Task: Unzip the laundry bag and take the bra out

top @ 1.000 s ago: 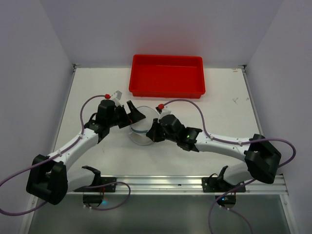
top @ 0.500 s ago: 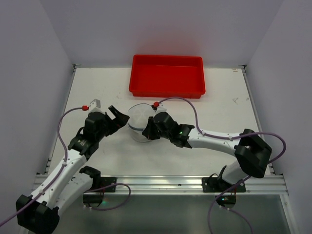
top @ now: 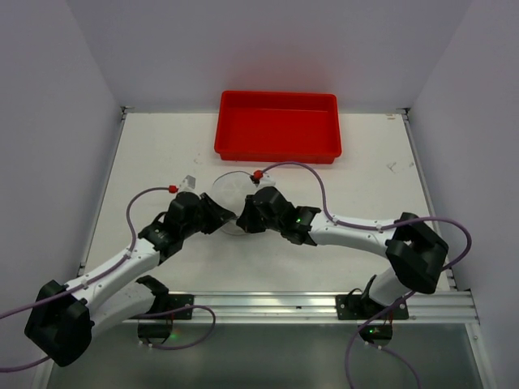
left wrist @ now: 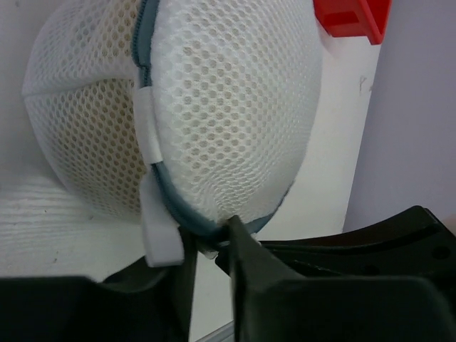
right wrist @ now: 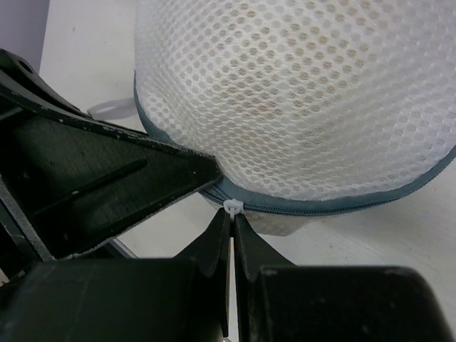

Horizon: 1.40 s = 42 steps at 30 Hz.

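Right pincer (right wrist: 233,217): shut tight on white zip pull (right wrist: 233,207) at lower rim of bag (left wrist: 228,107). Left pincer (left wrist: 212,246): narrow, gripping zipper rim from opposite side. Bag: between both pincers, middle of worktop (top: 162,154), near red tray (top: 276,152).

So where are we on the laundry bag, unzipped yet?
Done: both claws are at the laundry bag. In hand: the left claw looks clamped on its rim, and the right claw is shut on the white zipper pull. Left: the zipper looks closed along the stretch in view, so unzipping and emptying it both remain.
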{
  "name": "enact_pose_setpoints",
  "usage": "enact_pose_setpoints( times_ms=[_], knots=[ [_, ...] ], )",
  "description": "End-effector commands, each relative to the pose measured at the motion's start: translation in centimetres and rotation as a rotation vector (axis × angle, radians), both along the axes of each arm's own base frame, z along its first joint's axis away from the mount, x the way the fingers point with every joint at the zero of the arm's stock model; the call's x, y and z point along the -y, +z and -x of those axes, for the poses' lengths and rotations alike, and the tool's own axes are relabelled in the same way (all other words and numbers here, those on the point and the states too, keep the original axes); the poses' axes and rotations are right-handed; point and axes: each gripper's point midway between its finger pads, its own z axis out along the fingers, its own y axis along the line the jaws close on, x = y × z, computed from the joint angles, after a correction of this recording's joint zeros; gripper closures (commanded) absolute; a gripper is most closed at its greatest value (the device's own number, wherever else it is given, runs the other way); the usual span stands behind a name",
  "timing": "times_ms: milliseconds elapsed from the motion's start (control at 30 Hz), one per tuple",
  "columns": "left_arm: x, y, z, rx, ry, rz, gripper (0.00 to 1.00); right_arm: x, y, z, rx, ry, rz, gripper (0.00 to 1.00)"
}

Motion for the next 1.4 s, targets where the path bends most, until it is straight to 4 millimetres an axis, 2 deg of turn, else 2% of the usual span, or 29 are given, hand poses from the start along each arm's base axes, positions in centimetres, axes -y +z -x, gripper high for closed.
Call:
enact_pose_setpoints(
  times_ms=[0, 33, 67, 200, 233, 300, 333, 400, 433, 500, 533, 600, 633, 667, 700, 733, 800, 833, 867, 900, 967, 1000, 1033, 1067, 1100, 1200, 1267, 1300, 1367],
  knots=[
    [0.2, 2.9, -2.0, 0.103, 0.051, 0.041, 0.8, 0.8, 2.5, 0.0, 0.062, -0.013, -0.03, 1.0],
    [-0.1, 3.1, -2.2, 0.117, 0.064, 0.03, 0.95, 1.6, 2.0, 0.0, 0.068, -0.023, -0.008, 1.0],
    [-0.3, 3.3, -2.3, 0.13, 0.058, 0.012, 1.0, 2.3, 2.1, -0.4, 0.096, -0.038, 0.01, 1.0],
    [-0.5, 3.4, -2.5, 0.165, -0.004, -0.043, 1.0, 6.0, 0.6, 0.0, 0.097, -0.049, 0.1, 1.0],
    [-0.6, 3.3, -2.6, 0.163, -0.036, -0.044, 1.0, 6.9, 1.1, -0.2, 0.109, -0.06, 0.097, 1.0],
    [-0.5, 3.4, -2.3, 0.193, -0.128, -0.069, 1.0, 8.9, 0.2, 0.1, 0.11, -0.068, 0.155, 1.0],
    [-1.2, 3.0, -2.9, 0.193, -0.141, -0.083, 1.0, 9.7, 0.7, -0.1, 0.124, -0.077, 0.151, 1.0],
    [-1.6, 2.8, -3.2, 0.231, -0.233, -0.126, 1.0, 10.8, 0.3, 0.2, 0.125, -0.059, 0.18, 1.0],
    [-1.8, 2.0, -3.4, 0.209, -0.276, -0.139, 1.0, 10.9, 0.3, 0.7, 0.123, -0.029, 0.182, 1.0],
    [-1.5, 2.2, -3.9, 0.258, -0.39, -0.208, 1.0, 11.4, 0.6, 0.9, 0.138, 0.001, 0.218, 1.0],
    [-1.6, 1.4, -4.3, 0.233, -0.417, -0.227, 1.0, 10.9, 0.7, 1.6, 0.129, 0.048, 0.207, 1.0],
    [-0.9, 2.8, -5.4, 0.293, -0.486, -0.247, 0.93, 9.8, 1.2, 2.1, 0.134, 0.108, 0.173, 1.0],
    [-0.4, 2.7, -5.7, 0.291, -0.516, -0.237, 0.8, 9.0, 1.7, 2.4, 0.134, 0.135, 0.146, 1.0],
    [-0.1, 3.7, -6.6, 0.324, -0.528, -0.24, 0.73, 7.9, 1.6, 3.0, 0.11, 0.168, 0.116, 1.0],
    [-0.1, 3.8, -6.9, 0.32, -0.525, -0.243, 0.65, 6.8, 2.7, 2.7, 0.122, 0.17, 0.074, 1.0],
    [-0.3, 3.7, -7.4, 0.3, -0.508, -0.25, 0.42, 6.0, 3.1, 2.9, 0.112, 0.179, 0.047, 1.0],
    [-0.7, 4.2, -7.9, 0.264, -0.443, -0.246, 0.17, 4.1, 3.9, 2.2, 0.093, 0.15, -0.028, 1.0],
    [-0.9, 4.7, -7.6, 0.242, -0.39, -0.213, 0.0, 3.5, 4.2, 2.0, 0.066, 0.12, -0.062, 1.0],
    [-1.2, 4.8, -7.5, 0.224, -0.342, -0.2, 0.0, 3.0, 4.5, 1.4, 0.069, 0.091, -0.08, 1.0],
    [-1.7, 5.7, -7.2, 0.235, -0.29, -0.187, 0.0, 2.2, 4.4, 1.0, 0.05, 0.083, -0.083, 1.0],
    [-2.1, 5.1, -6.0, 0.156, -0.196, -0.117, 0.0, 1.4, 4.3, 0.1, 0.042, 0.039, -0.082, 1.0],
    [-2.4, 6.0, -5.5, 0.173, -0.161, -0.087, 0.0, 0.7, 4.2, -0.5, 0.045, 0.025, -0.074, 1.0],
    [-2.3, 5.0, -4.6, 0.132, -0.128, -0.038, 0.0, 0.4, 4.2, -0.7, 0.043, 0.02, -0.074, 1.0],
    [-2.2, 5.0, -4.1, 0.128, -0.114, -0.013, 0.0, 0.0, 4.6, -1.0, 0.048, 0.024, -0.079, 1.0],
    [-1.9, 5.5, -3.5, 0.149, -0.113, 0.01, 0.0, -0.3, 4.1, -1.0, 0.044, 0.027, -0.068, 1.0],
    [-0.7, 4.7, -2.5, 0.131, -0.125, 0.043, 0.07, -0.3, 3.7, -1.2, 0.05, 0.027, -0.053, 1.0],
    [0.4, 4.9, -2.5, 0.145, -0.148, 0.053, 0.1, -0.3, 3.6, -1.2, 0.062, 0.028, -0.061, 1.0],
    [1.3, 4.1, -2.3, 0.125, -0.168, 0.04, 0.13, -0.2, 3.6, -1.2, 0.061, 0.026, -0.062, 1.0],
    [2.4, 4.2, -2.6, 0.129, -0.191, 0.03, 0.17, -0.2, 3.6, -1.2, 0.062, 0.027, -0.065, 1.0]
  ],
)
